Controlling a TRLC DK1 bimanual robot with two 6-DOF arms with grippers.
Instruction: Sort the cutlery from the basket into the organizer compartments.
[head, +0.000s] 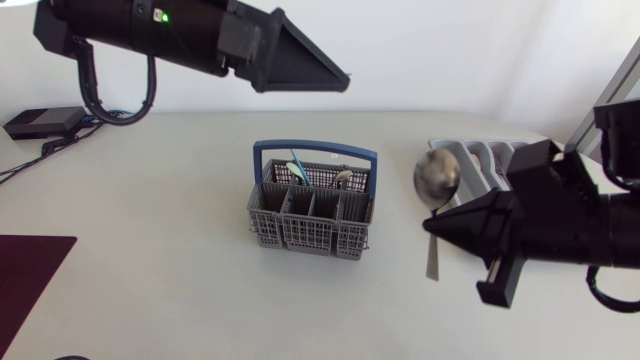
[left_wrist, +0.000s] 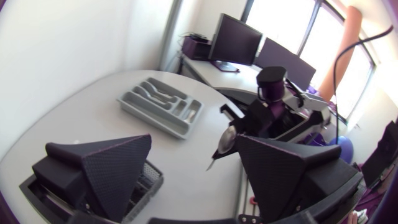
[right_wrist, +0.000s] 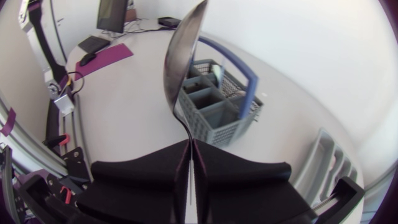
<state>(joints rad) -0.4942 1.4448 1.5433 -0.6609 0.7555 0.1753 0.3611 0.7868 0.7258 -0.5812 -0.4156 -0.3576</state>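
1. Matte black left gripper (head: 340, 80) hangs high over the back left of the table, well apart from everything. The head view only gives you one wedge, so no help there. Its own wrist view (left_wrist: 194, 140) shows the two fingers spread wide with nothing between them.
2. The grey plastic basket (head: 310, 235) with the blue handle sits mid-table. From above you can see a teal-handled piece (head: 296, 170) and a shiny metal piece (head: 343, 178) in the back compartments. The left wrist view only catches a mesh corner of the basket (left_wrist: 148, 182) under one finger.
3. Just right of the basket, lifted off the table, is the spoon (head: 437, 177). The right wrist view (right_wrist: 183, 56) shows it way better: the bowl sticks out ahead of the gripper with the basket behind it, and the handle runs down into the seam between the fingers.
4. The right gripper (head: 432, 228) comes in from the right edge, pinched tight on the spoon's handle. In its wrist view the fingers (right_wrist: 149, 171) press on it from both sides, with barely a slit between them.
5. The grey organizer (head: 478, 155) is at the back right, just behind the spoon. The right arm hides a good part of it from above. The left wrist view (left_wrist: 163, 106) shows the whole tray with its separate slots.
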